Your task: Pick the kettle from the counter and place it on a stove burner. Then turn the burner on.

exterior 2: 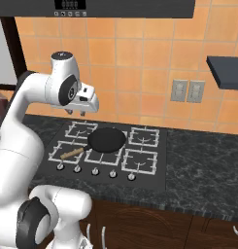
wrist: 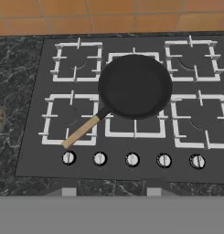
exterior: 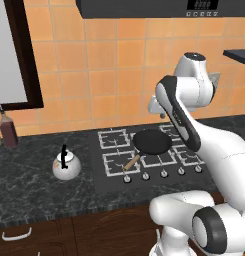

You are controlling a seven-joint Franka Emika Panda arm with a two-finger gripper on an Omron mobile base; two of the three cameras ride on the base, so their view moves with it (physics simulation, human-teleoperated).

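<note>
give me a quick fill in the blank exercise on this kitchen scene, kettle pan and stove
1. The kettle stands on the counter to the ____ of the cooktop in the left base view.
2. The frying pan has a ____ handle.
3. Along the cooktop's front edge sit ____ round knobs.
4. The pan rests over the ____ burners.

Missing words: left; wooden; five; middle
</note>
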